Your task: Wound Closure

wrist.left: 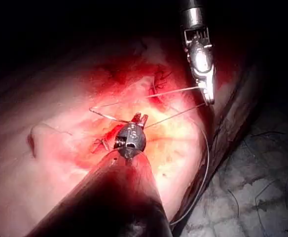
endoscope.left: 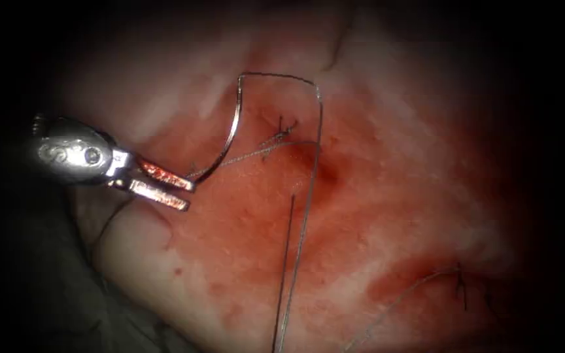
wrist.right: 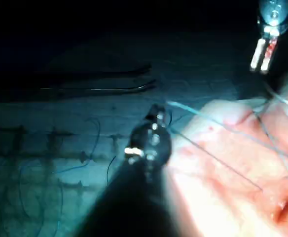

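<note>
The curved needle (endoscope.left: 230, 134) is held above the tissue (endoscope.left: 387, 196), left of a knotted stitch (endoscope.left: 279, 134), and is not in the tissue. Its lower end is gripped at the jaw tips of my left tool (endoscope.left: 176, 189). Thread (endoscope.left: 318, 131) leaves the needle's upper end, arches right and runs down past a dark red hollow (endoscope.left: 327, 171). In the left wrist view the right tool (wrist.left: 210, 98) is shut on this thread (wrist.left: 173, 92), beyond the left tool (wrist.left: 140, 117) and the needle (wrist.left: 109, 116). The right wrist view shows the right tool (wrist.right: 157, 112) with thread (wrist.right: 208, 118) leading away, and the left tool (wrist.right: 263, 55).
A second tied stitch (endoscope.left: 462, 281) with a loose pale thread sits lower right on the tissue. A dark thread end (endoscope.left: 286, 261) lies beside the long strand. Grey cloth (endoscope.left: 34, 281) borders the tissue's left edge. Loose threads (wrist.right: 60, 168) and long dark instruments (wrist.right: 99, 81) lie on the bench.
</note>
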### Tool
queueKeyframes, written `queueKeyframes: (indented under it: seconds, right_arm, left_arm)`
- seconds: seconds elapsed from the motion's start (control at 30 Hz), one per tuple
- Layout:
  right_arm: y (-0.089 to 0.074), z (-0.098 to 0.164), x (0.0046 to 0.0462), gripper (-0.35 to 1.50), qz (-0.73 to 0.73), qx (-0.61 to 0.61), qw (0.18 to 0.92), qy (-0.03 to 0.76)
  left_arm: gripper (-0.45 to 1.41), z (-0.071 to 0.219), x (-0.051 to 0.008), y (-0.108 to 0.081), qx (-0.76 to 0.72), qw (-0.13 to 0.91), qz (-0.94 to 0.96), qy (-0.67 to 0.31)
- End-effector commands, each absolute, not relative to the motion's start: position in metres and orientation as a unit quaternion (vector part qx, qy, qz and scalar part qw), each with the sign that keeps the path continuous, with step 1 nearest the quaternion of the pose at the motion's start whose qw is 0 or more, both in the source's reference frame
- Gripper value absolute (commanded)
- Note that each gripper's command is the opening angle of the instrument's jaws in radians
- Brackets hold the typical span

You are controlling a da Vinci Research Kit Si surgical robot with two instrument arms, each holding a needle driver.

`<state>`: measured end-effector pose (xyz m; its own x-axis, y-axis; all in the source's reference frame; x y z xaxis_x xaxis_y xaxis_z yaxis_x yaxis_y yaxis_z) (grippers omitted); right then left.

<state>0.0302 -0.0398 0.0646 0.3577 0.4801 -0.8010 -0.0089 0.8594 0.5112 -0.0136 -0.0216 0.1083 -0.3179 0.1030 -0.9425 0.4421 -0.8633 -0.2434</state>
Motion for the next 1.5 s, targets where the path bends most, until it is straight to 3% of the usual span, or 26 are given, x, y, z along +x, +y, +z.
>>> queueKeyframes:
  seconds: [0.03,0.1,0.13,0.2,0.27,0.43,0.77,1.5]
  right_arm:
    - [-0.041,0.063,0.0311,-0.35,0.126,0.214,0.793,0.556]
    - [-0.040,0.063,0.0312,-0.35,0.122,0.200,0.797,0.556]
    - [-0.040,0.063,0.0311,0.09,0.125,0.188,0.801,0.554]
    - [-0.039,0.063,0.0307,0.71,0.131,0.179,0.805,0.551]
    - [-0.038,0.064,0.0300,0.89,0.133,0.174,0.806,0.549]
    - [-0.035,0.067,0.0274,1.14,0.134,0.131,0.825,0.533]
    - [-0.030,0.073,0.0240,1.11,0.162,0.080,0.846,0.502]
    - [-0.027,0.083,0.0286,0.89,0.237,0.044,0.848,0.473]
  left_arm:
    - [-0.45,0.109,-0.0141,-0.022,0.574,0.108,-0.776,0.237]
    - [-0.45,0.109,-0.0141,-0.022,0.574,0.108,-0.776,0.238]
    - [-0.45,0.109,-0.0141,-0.022,0.574,0.108,-0.776,0.238]
    - [-0.45,0.109,-0.0140,-0.022,0.574,0.109,-0.776,0.238]
    - [-0.45,0.109,-0.0137,-0.022,0.574,0.109,-0.776,0.237]
    - [-0.45,0.108,-0.0126,-0.021,0.573,0.109,-0.778,0.235]
    - [-0.45,0.108,-0.0125,-0.021,0.572,0.106,-0.779,0.233]
    - [-0.45,0.109,-0.0138,-0.022,0.569,0.104,-0.783,0.227]
